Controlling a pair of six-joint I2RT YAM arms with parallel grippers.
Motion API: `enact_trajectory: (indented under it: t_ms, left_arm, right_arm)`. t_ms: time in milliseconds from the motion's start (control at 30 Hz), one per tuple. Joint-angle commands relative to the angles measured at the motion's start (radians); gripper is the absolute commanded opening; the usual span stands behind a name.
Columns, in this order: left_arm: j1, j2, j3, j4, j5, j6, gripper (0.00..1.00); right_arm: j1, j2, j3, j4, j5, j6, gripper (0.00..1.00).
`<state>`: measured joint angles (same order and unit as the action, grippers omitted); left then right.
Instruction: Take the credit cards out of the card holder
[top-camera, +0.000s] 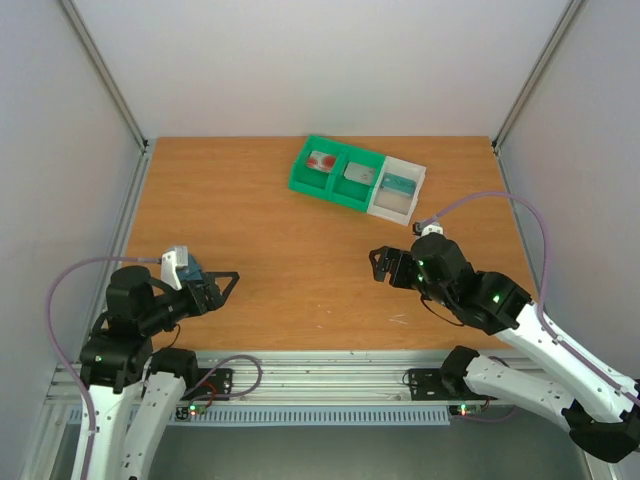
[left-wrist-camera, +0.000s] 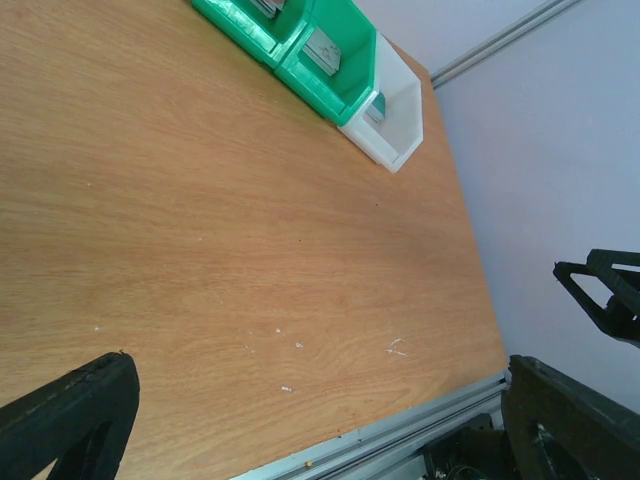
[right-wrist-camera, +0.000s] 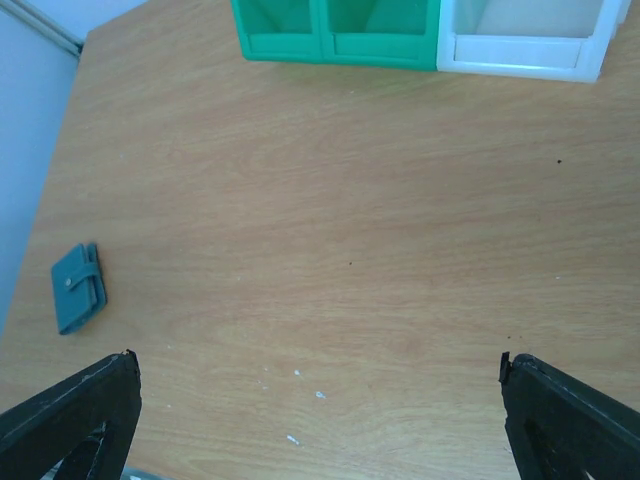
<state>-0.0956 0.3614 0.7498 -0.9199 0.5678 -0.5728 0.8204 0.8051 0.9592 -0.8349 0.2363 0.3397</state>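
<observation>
Fingers: left fingers (left-wrist-camera: 70, 420) and right fingers (right-wrist-camera: 70, 420) were both spread wide and held nothing, well above the near part of the worktop (top-camera: 300, 270).
Card holder: the card holder (right-wrist-camera: 80, 290) lay folded shut, tab across, flat by the worktop's left edge. It showed whole only in the right wrist view; from above the left arm partly covered it.
Cards: the white card with red marks (top-camera: 322, 161) sat in the left green compartment of the tray (top-camera: 300, 186), the grey card (top-camera: 358, 172) in the middle one, and the teal card (top-camera: 398, 184) in the white end compartment.
Status: my read was that the extraction was done, with three cards out and the holder closed.
Step advice: confirm the holder is empty. If not, pin one half flat with the left fingers, lift the tab, then draw the card along the slot rather than upward.
Edges: the holder was close to the left edge, so any push should go toward the centre.
Room: the worktop's middle was bare wood between the arms, with the tray well apart at the far edge. The walls were close on both sides, so elbows needed watching.
</observation>
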Motion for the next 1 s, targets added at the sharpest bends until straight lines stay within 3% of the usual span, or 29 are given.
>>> enact_trajectory:
  t_ms: [0,333,633,833,967]
  left_arm:
    - [0.005,0.011,0.02,0.026,-0.022,0.002,0.99]
    - [0.005,0.058,0.025,0.025,-0.243,-0.066,0.99]
    - [0.005,0.272,0.043,-0.04,-0.638,-0.149,0.99]
    - [0.017,0.394,0.008,0.049,-0.928,-0.25,0.99]
    - [0.047,0.5,0.014,0.122,-1.004,-0.246,0.99]
  right_arm:
    - [0.01,0.012,0.007,0.015,0.025,0.014,0.99]
    - [0.01,0.033,0.029,-0.003,0.008,0.003,0.98]
    - [0.01,-0.025,0.015,0.009,0.007,-0.03,0.99]
    - [0.009,-0.095,-0.02,0.065,-0.04,-0.071,0.98]
    - [0.01,-0.131,-0.027,0.053,-0.043,-0.085,0.99]
